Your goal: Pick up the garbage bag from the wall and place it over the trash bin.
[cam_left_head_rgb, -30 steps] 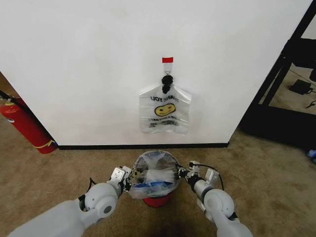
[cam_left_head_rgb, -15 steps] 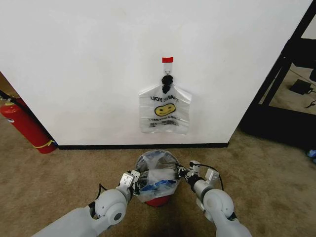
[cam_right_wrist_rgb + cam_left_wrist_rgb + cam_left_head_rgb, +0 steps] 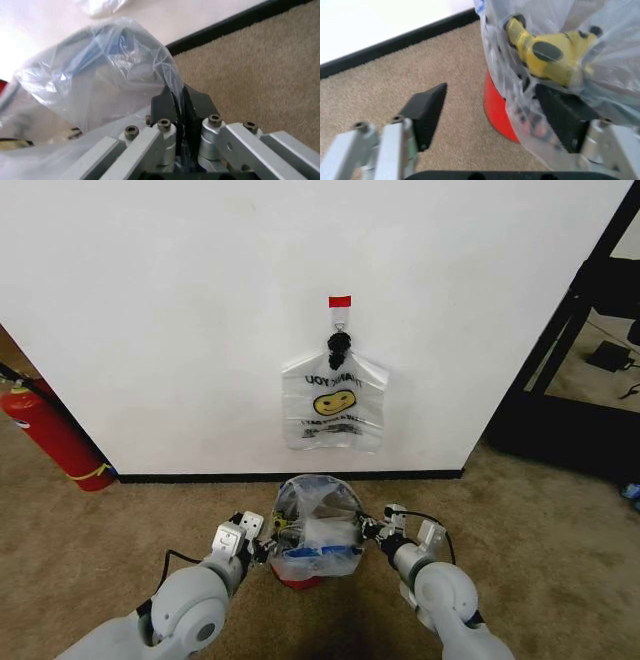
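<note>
The garbage bag [image 3: 317,525] is a thin, see-through plastic bag, and it now sits draped over the trash bin [image 3: 298,580] on the carpet, close to the wall's black baseboard. The bin's red base peeks out below the plastic. The bag looks very light and soft. It crinkles and puffs up, so it will likely slide and bunch if let go too soon. It could also tear if pulled hard. The best spots to hold look like the edges of its mouth, one on each side, so it can be stretched wide over the bin's rim. The right gripper [image 3: 176,103] is on the right side of the bin, and its two dark fingers are pinched tight on a fold of the bag. The left gripper [image 3: 492,114] is on the left side of the bin, with its fingers spread wide apart. One pad is out over the carpet and the other is right against the plastic, so it is not holding the bag. Both arms reach forward and low, bent at the elbows, one on each side of the bin. On the wall above hangs a bunch of like bags [image 3: 334,408] from a red hook [image 3: 340,302]. A red fire extinguisher [image 3: 52,432] leans by the wall, far to the left.
</note>
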### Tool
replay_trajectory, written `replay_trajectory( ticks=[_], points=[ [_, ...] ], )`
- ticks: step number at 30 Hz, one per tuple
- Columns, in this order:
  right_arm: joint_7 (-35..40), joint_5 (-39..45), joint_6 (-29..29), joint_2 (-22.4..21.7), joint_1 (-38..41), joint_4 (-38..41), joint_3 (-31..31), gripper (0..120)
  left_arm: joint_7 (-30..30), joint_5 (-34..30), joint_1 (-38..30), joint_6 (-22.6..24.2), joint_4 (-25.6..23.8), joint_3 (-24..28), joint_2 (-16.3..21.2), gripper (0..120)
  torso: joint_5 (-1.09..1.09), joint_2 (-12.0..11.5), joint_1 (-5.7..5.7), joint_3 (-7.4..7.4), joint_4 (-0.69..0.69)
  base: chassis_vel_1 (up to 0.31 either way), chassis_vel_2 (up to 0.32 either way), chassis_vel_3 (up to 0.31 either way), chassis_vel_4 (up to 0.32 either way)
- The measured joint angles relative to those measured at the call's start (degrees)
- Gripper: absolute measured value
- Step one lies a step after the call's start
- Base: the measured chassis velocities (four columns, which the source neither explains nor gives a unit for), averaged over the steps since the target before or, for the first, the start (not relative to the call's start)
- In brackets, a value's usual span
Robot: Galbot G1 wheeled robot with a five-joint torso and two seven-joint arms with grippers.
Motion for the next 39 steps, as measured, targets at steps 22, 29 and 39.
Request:
replay_trajectory(
  ticks=[22, 29, 39],
  points=[
    [-0.52, -0.22, 0.37, 0.16, 0.46, -1.81, 0.88, 0, 0.19, 2.56, -8.76, 0.52, 4.31, 2.08, 2.96, 100, 0.01, 0.0, 0.0, 0.01, 0.01, 0.0, 0.0, 0.0, 0.0],
    [0.41, 1.04, 0.09, 0.5, 0.68, -2.41, 1.09, 0, -1.07, 1.03, -5.57, -0.03, 0.86, -1.67, 1.67, 100, 0.0, 0.0, 0.0, 0.01, 0.0, 0.0, 0.0, 0.0, 0.0],
    [1.86, 1.24, -1.98, -0.64, 0.17, 0.42, 1.17, 22, -1.35, 3.59, 1.17, -0.55, -4.86, -4.9, -0.7, 100, 0.01, 0.0, 0.0, 0.01, 0.02, 0.0, 0.0, 0.0, 0.0]
  ],
)
